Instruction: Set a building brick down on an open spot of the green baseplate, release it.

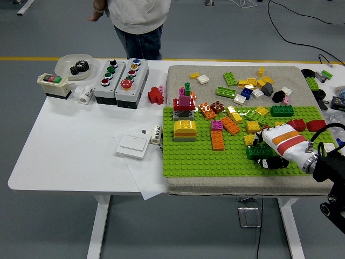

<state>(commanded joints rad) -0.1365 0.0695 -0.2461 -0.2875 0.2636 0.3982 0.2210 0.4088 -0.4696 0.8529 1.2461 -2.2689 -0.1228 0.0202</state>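
The green baseplate [194, 156] lies on a grey mat at the right of the table, with several bricks stuck on its upper half. My right hand [263, 149], white with an orange stripe, reaches in from the right over the plate's lower right area. Its fingers are curled around a dark green brick [256, 152] that rests on the plate's studs, just below a yellow brick [249, 140]. The thumb [273, 162] lies in front of the brick. The left arm is out of the picture.
A yellow-and-grey block [185, 130], an orange brick [218, 140] and a red-and-pink tower [184, 104] stand on the plate. Loose bricks litter the mat [242, 86] behind. Button boxes [121, 75], a white switch [132, 145] and a bowl [73, 66] sit left. A person [137, 21] stands at the far side.
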